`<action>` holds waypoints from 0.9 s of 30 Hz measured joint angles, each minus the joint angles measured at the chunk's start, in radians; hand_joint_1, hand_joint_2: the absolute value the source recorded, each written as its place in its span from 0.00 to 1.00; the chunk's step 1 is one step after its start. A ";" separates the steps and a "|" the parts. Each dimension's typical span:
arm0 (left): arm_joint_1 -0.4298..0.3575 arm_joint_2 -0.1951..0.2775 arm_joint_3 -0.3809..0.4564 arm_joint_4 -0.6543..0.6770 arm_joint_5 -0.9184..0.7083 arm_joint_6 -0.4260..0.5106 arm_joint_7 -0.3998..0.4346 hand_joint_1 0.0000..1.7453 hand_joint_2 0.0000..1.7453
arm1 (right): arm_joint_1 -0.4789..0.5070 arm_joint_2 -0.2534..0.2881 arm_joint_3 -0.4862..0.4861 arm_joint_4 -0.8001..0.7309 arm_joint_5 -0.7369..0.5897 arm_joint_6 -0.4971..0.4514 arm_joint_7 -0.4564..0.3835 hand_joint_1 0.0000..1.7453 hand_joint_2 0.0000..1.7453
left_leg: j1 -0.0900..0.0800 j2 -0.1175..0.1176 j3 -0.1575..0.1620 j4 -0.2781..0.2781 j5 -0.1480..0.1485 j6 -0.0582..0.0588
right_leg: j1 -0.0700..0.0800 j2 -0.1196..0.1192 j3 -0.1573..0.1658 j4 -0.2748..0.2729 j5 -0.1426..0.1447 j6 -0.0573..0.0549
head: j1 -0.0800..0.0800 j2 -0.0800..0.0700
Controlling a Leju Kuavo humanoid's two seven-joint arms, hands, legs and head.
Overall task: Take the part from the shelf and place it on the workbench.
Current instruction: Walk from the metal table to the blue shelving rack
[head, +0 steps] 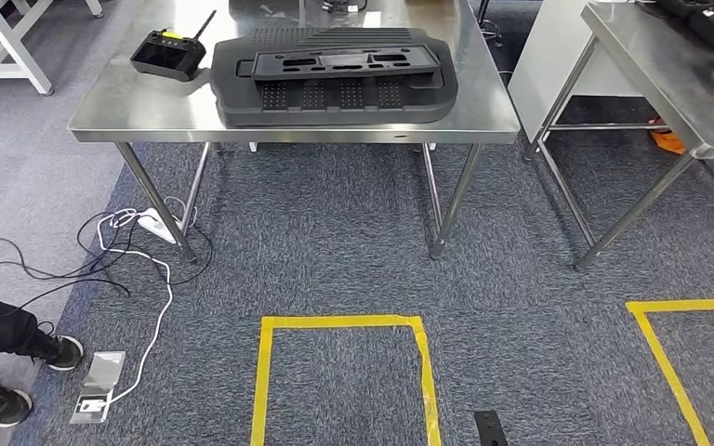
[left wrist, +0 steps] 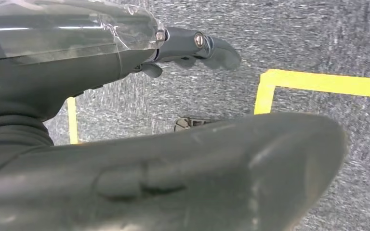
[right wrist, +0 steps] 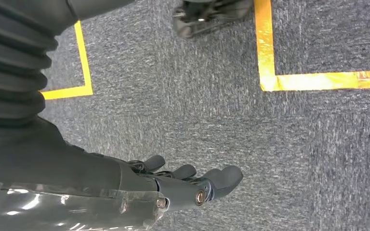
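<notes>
Hanging at the robot's sides, the left hand and right hand grasp nothing, fingers loosely released; the black part already rests on the far steel workbench.

Left hand and right hand low, empty, fingers loosely extended

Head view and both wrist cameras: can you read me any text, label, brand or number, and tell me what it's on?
No legible text in any view.
Black controller on the steel table: a yellow strip on its top edge, too small to read.
Black plastic part: moulded ribs and slots, no lettering visible.
Yellow floor tape: plain, no markings.
Left hand and right hand: no labels visible.
</notes>
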 joint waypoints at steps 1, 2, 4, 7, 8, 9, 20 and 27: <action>0.000 0.000 0.000 0.000 0.000 0.000 -0.001 0.00 0.00 | 0.001 -0.001 0.007 0.000 -0.021 -0.002 -0.015 0.00 0.00 | 0.000 0.000 -0.003 0.001 0.001 0.000 | 0.000 0.000 -0.004 0.021 -0.001 0.001 | 0.000 0.000; 0.000 0.000 0.000 0.000 0.000 0.000 -0.001 0.00 0.00 | 0.001 -0.002 0.014 0.000 -0.042 -0.002 -0.032 0.00 0.00 | 0.000 0.000 -0.004 0.003 0.002 -0.001 | 0.000 0.000 0.009 0.004 0.017 0.000 | 0.001 0.000; 0.000 0.000 -0.001 0.000 -0.002 -0.002 -0.001 0.00 0.00 | 0.001 -0.003 0.023 0.000 -0.080 -0.002 -0.062 0.00 0.00 | 0.000 0.000 -0.004 0.005 0.002 -0.003 | 0.000 0.000 0.080 -0.126 0.082 -0.006 | 0.001 0.000; -0.003 0.000 -0.001 0.000 -0.004 -0.005 -0.001 0.00 0.00 | -0.002 -0.007 0.036 0.000 -0.120 0.000 -0.090 0.00 0.00 | -0.004 -0.001 -0.009 0.011 0.004 -0.017 | 0.007 0.001 0.140 -0.262 0.119 -0.018 | 0.001 0.000; -0.003 0.000 -0.001 0.000 -0.005 -0.006 -0.001 0.00 0.00 | -0.002 -0.008 0.042 0.000 -0.131 0.001 -0.096 0.00 0.00 | -0.007 -0.002 -0.011 0.012 0.001 -0.017 | 0.008 0.002 0.140 -0.266 0.119 -0.021 | 0.000 0.000; -0.003 0.000 -0.001 0.000 -0.005 -0.007 -0.001 0.00 0.00 | -0.001 -0.009 0.048 0.000 -0.140 0.002 -0.101 0.00 0.00 | -0.007 -0.002 -0.012 0.012 0.001 -0.015 | 0.008 0.003 0.139 -0.266 0.119 -0.023 | -0.001 0.000; 0.001 -0.001 -0.002 0.000 0.001 -0.006 -0.005 0.00 0.00 | -0.009 -0.022 0.110 0.000 -0.198 0.006 -0.098 0.00 0.00 | 0.027 0.006 0.061 -0.115 0.053 -0.018 | -0.019 0.002 0.029 -0.057 0.036 0.020 | 0.003 0.000; 0.001 0.002 -0.002 0.004 0.000 -0.005 -0.005 0.00 0.00 | -0.010 -0.025 0.141 0.000 -0.224 0.000 -0.100 0.00 0.00 | 0.064 0.013 0.044 -0.015 -0.019 -0.109 | -0.052 -0.002 0.086 -0.226 0.134 0.031 | 0.018 0.000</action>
